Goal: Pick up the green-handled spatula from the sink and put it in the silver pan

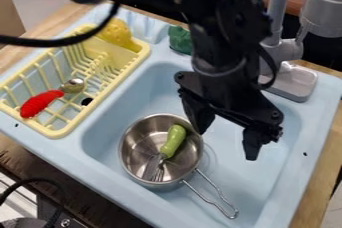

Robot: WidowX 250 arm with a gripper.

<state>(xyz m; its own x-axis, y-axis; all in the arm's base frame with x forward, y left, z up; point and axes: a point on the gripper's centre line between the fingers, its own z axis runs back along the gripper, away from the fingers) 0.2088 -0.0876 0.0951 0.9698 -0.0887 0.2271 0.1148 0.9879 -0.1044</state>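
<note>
Now | 1 gripper (228,133), jaws wide, near 1 pot (142,144) | 1 fork (173,141) inside | 1 rack (107,93)

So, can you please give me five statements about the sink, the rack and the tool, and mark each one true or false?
1. The metal pot stands in the sink. True.
2. The green-handled fork lies in the yellow rack. False: the green-handled fork is inside the metal pot.
3. The red-handled spoon lies in the yellow rack. True.
4. The tool grips the wire handle. False: the tool is open and holds nothing.
5. The tool hangs over the sink. True.
</note>
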